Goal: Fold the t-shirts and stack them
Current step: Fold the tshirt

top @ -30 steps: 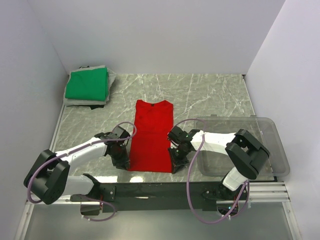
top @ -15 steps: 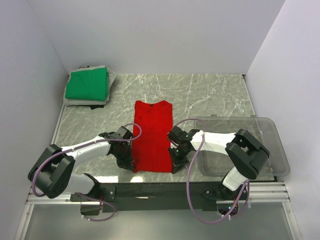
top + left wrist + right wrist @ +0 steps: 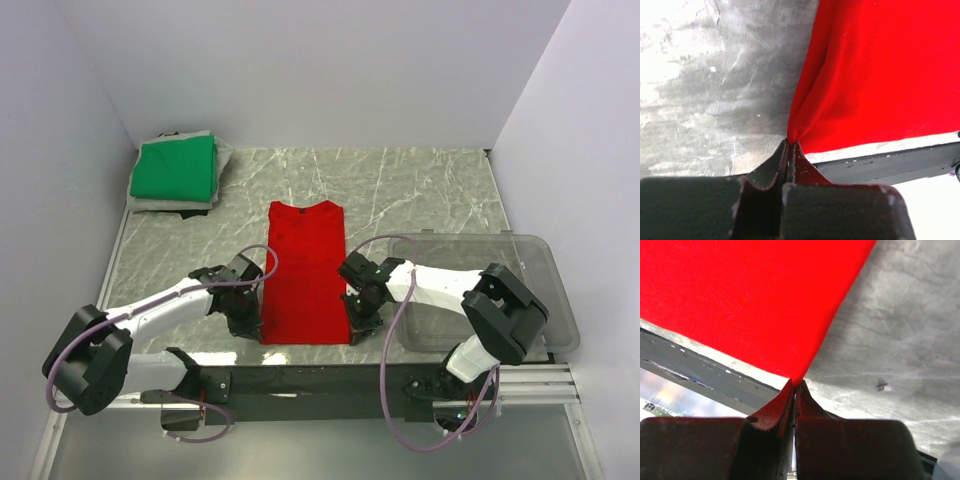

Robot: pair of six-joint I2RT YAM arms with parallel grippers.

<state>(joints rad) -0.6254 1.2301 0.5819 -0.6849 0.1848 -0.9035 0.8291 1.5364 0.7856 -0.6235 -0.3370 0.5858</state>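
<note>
A grey marbled table [image 3: 420, 190] is spread beneath the left pincer [image 3: 788, 144] and the right pincer [image 3: 795, 384]. A clear plastic bin [image 3: 545, 290] is set just to the right of the right pincer. A bright red cloth t-shirt [image 3: 305, 265] is laid flat as a long strip, stretched away from the two pincers and between them. A bright green cloth t-shirt [image 3: 175, 168] is kept folded well beyond the left pincer, in the far left corner. The red t-shirt's near left corner is pinched by the left pincer and its near right corner by the right pincer, each pressed together on the cloth.
</note>
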